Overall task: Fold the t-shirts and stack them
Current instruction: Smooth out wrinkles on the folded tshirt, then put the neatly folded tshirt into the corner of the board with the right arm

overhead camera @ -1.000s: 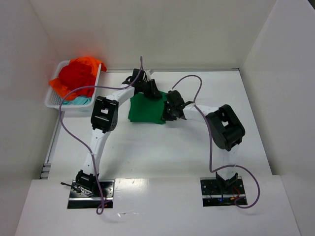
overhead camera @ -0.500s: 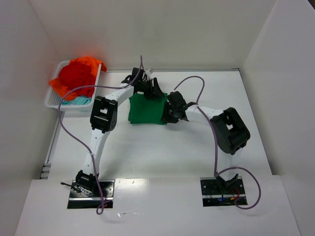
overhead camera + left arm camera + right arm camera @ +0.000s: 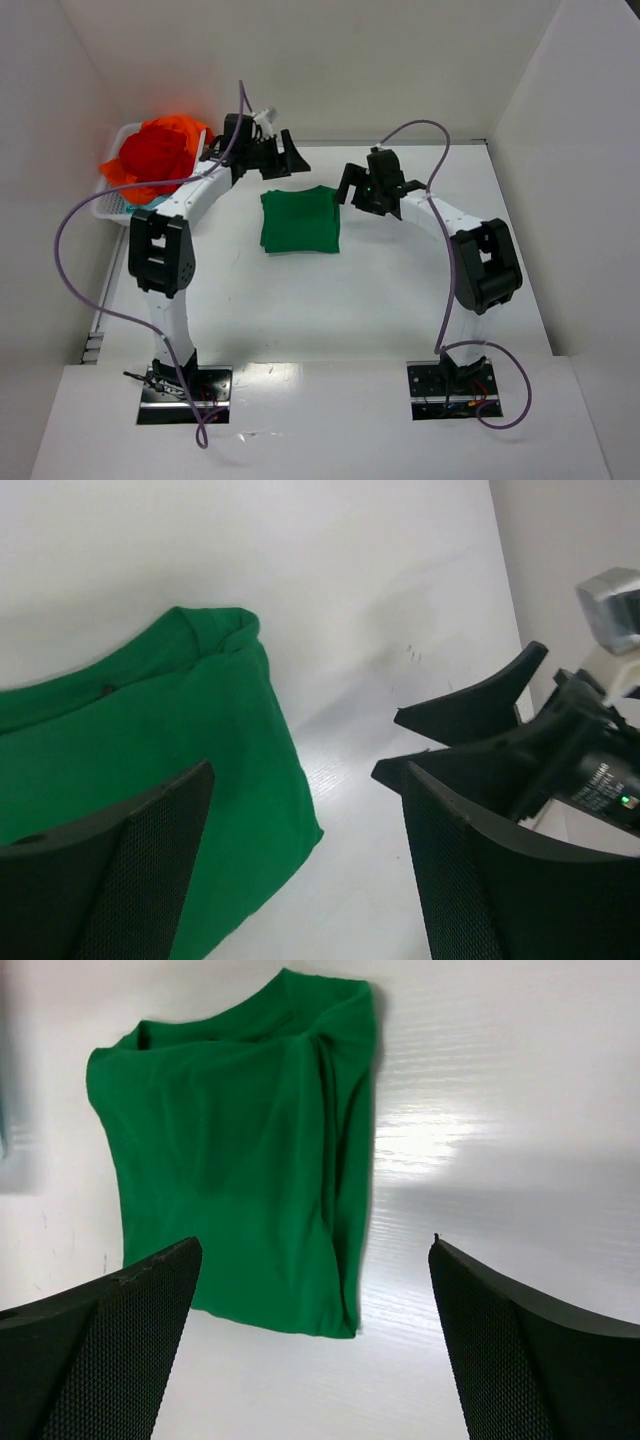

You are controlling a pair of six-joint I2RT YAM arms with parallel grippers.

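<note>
Both arms have pulled back from the green t-shirt [image 3: 300, 221] since half a second ago, when they crowded its far and right edges. Seen from above, the left gripper [image 3: 283, 160] now hangs just beyond the shirt's far left corner and the right gripper [image 3: 350, 187] just off its far right corner, each spread open and holding nothing. The shirt lies folded into a neat rectangle at mid-worktop [image 3: 420, 290], while red and orange t-shirts [image 3: 150, 160] sit heaped in the basket [image 3: 105, 206] at the far left. From the left wrist, the left gripper [image 3: 305, 770] stands wide open above the shirt [image 3: 150, 750], clear of the cloth, with the right gripper [image 3: 455, 730] facing it across bare worktop. From the right wrist, the right gripper [image 3: 315, 1245] is equally wide and empty, and the shirt [image 3: 240, 1160] below it shows soft ridges along one side and a rolled edge at the top of the frame. Light, limp cloth of this kind looks likely to sag and come unfolded if lifted by a single point; a pinch on two corners of one folded edge, through all layers, would probably keep the fold. The heaped shirts will likely drag on one another, so a raised wrinkle at the top of the pile appears the easiest hold.
</note>
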